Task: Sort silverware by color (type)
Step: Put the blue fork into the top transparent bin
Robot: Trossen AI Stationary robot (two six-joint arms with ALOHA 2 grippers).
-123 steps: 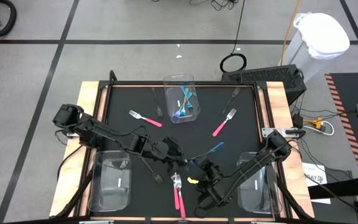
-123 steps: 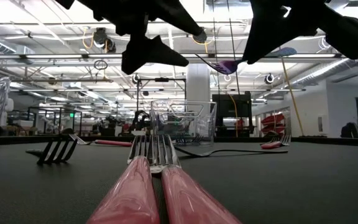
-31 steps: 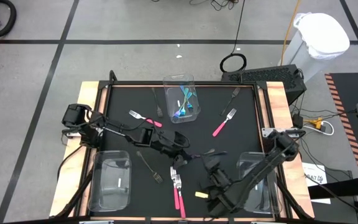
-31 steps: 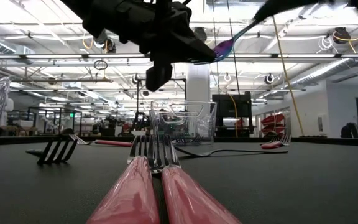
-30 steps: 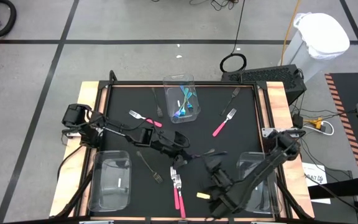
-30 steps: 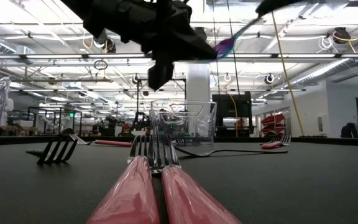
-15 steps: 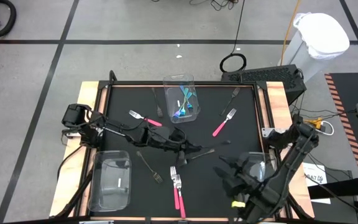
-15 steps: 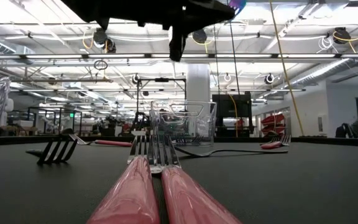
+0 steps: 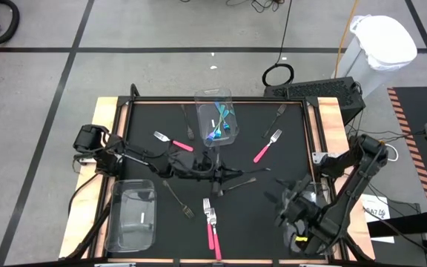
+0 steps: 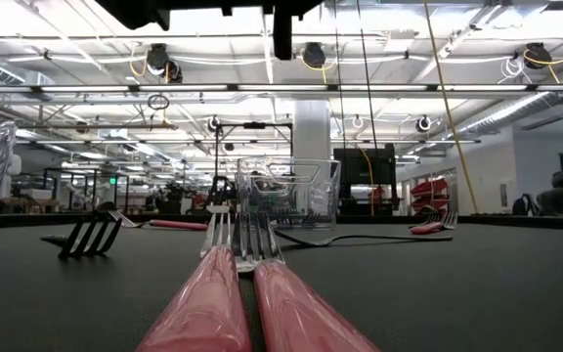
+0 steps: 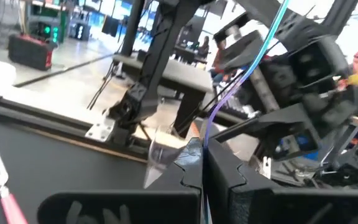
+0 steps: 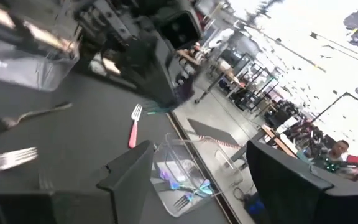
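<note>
My left gripper [image 9: 219,175] is over the table's middle, pointing level toward the right edge, shut on a thin iridescent purple-and-teal utensil [image 11: 241,74]. My right gripper [image 9: 279,206] stands open above the near right bin, its fingers [image 12: 129,177] wide apart with nothing between them. Teal utensils lie in the far clear bin [image 9: 217,122]. Two pink forks [image 9: 212,226] lie side by side near the front edge, and single pink forks lie at the far left [image 9: 173,141] and the far right [image 9: 267,147]. Dark forks [image 9: 176,196] lie flat on the mat. My left gripper pinches the utensil's purple-tinted end [image 11: 205,140] between its two shut fingers; whether that end is head or handle, I cannot tell. The fingers come level from the table's left. The utensil [image 9: 254,172] runs on past the fingertips toward the right edge, lifted clear of the table.
A clear bin [image 9: 132,215] sits at the near left. Another bin [image 9: 310,194] at the near right is mostly under my right arm. A dark fork [image 9: 239,183] lies just below the held utensil. Two more dark forks [image 9: 279,115] lie near the far edge.
My left gripper has risen and tipped up to level while rolling, carrying the utensil up out of the low view. My right gripper, open throughout, has drawn away from it toward the table's right edge, rolling, and now hangs over the right bin.
</note>
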